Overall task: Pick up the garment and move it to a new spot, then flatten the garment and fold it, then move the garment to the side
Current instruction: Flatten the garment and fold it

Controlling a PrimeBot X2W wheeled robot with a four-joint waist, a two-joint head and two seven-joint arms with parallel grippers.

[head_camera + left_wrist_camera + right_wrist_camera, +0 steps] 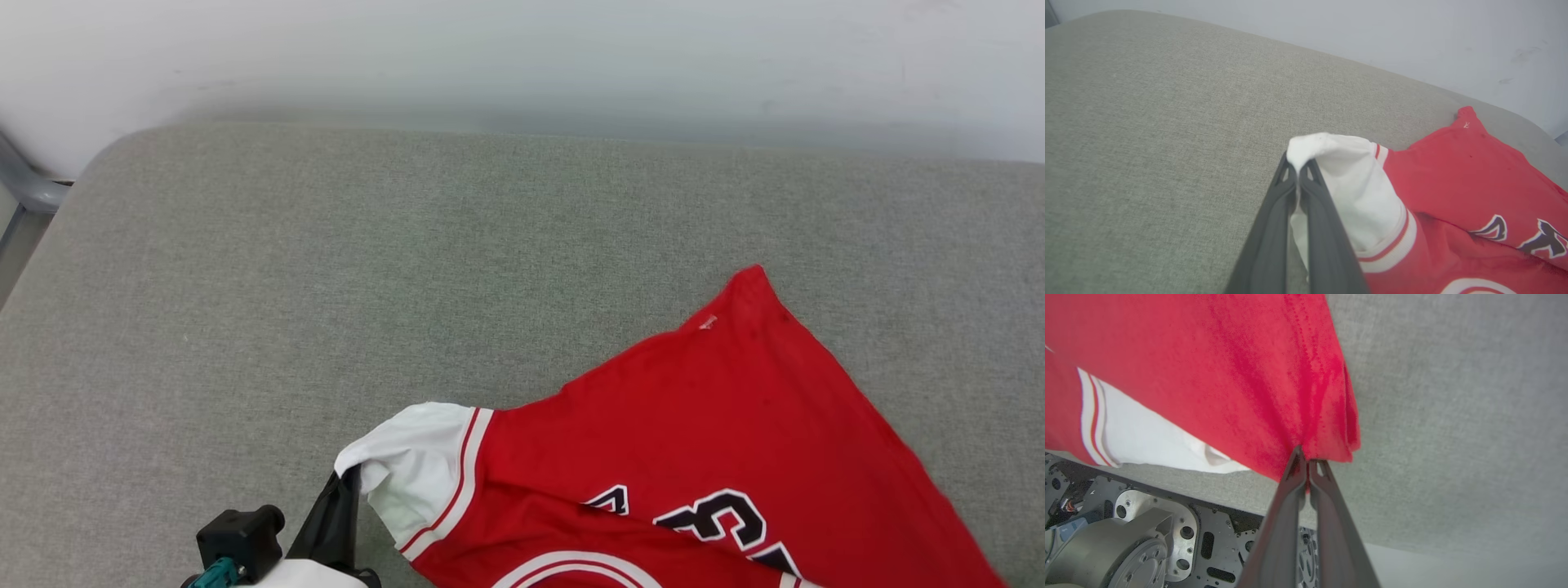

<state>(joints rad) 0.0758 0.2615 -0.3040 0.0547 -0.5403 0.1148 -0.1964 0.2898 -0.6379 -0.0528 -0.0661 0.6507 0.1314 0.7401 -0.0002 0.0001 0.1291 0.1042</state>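
The garment (702,425), a red jersey with white sleeves and black lettering, lies spread over the lower right of the grey cushion (326,269), one corner pointing to the far side. My left gripper (347,482) is shut on the tip of a white sleeve (416,461) at the bottom left. In the left wrist view the left gripper (1298,167) pinches that sleeve (1355,192), lifted off the cushion, with the garment (1466,179) to its right. In the right wrist view my right gripper (1306,457) is shut on a bunched red edge of the garment (1241,371).
A pale wall (522,57) runs behind the cushion. A grey metal frame (24,192) stands at the cushion's far left corner. The robot's metal base (1139,535) shows under the cushion's near edge in the right wrist view. Bare cushion stretches left and behind the garment.
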